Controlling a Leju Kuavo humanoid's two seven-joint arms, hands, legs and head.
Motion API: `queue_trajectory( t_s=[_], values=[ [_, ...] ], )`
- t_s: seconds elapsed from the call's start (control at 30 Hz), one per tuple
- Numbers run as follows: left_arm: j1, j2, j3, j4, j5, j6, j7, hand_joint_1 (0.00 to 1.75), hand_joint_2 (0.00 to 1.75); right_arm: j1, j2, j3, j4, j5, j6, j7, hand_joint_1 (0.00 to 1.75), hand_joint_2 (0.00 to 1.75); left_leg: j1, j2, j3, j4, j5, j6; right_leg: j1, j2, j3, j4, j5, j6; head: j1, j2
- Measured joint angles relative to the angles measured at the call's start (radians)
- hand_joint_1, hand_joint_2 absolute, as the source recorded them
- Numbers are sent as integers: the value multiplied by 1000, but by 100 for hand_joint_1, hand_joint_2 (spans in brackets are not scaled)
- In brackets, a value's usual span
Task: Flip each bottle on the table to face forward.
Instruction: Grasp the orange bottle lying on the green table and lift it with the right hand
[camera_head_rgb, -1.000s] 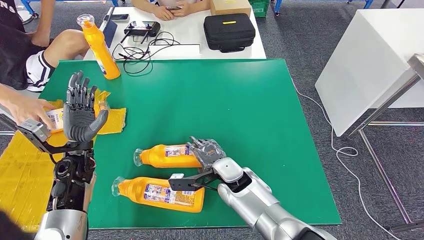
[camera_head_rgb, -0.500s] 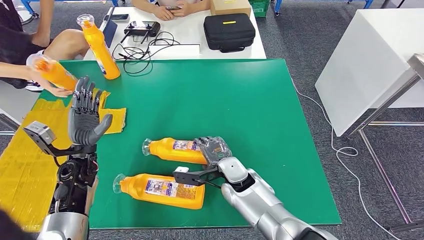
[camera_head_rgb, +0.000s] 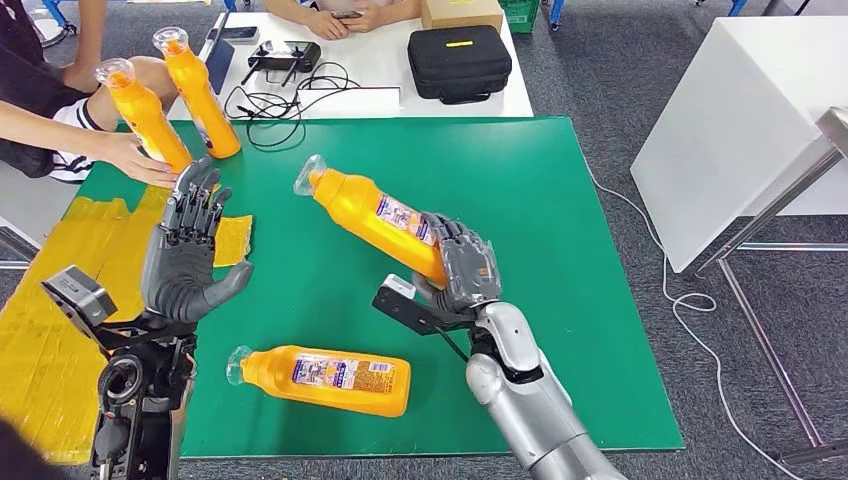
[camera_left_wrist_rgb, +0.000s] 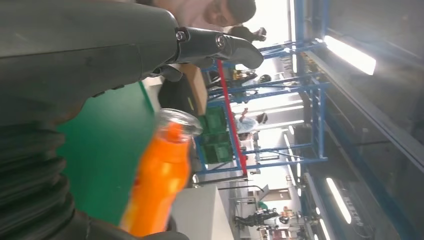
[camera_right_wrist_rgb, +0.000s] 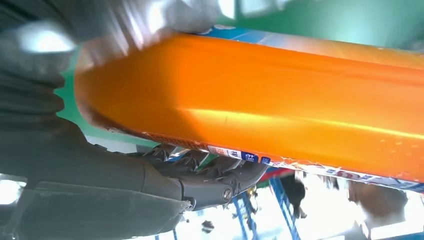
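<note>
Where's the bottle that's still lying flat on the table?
In the head view, the lying bottle rests near the green table's front edge, between the robot's two arms.

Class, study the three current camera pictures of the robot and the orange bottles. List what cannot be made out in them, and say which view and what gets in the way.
- Lifted bottle: base hidden by the right hand, head view; label text blurred, right wrist view.
- Lying bottle: label print too small, head view.
- Bottle at the table's far left corner: base covered by a person's hand, head view.
- Left hand: its back faces away, head view.
</note>
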Motion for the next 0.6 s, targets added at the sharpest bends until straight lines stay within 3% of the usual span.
queue_trajectory(
  t_s=[0.37, 0.53, 0.6],
  values=[
    [55, -3, -162, -170, -26, 37, 5, 0, 175, 95, 14, -81, -201, -150, -114, -175, 175, 175, 0, 0, 1, 0, 0, 0, 0, 0, 0, 0, 0, 0, 0, 0],
    [47, -1, -203, -177, -13, 94, -3, 0, 175, 131, 20, -68, -264, -312, -131, -422, 175, 175, 0, 0, 1, 0, 0, 0, 0, 0, 0, 0, 0, 0, 0, 0],
    [40, 1, -217, -181, 3, 107, -5, 0, 175, 144, 26, -41, -290, -326, -136, -467, 175, 175, 1, 0, 1, 0, 0, 0, 0, 0, 0, 0, 0, 0, 0, 0]
  ],
)
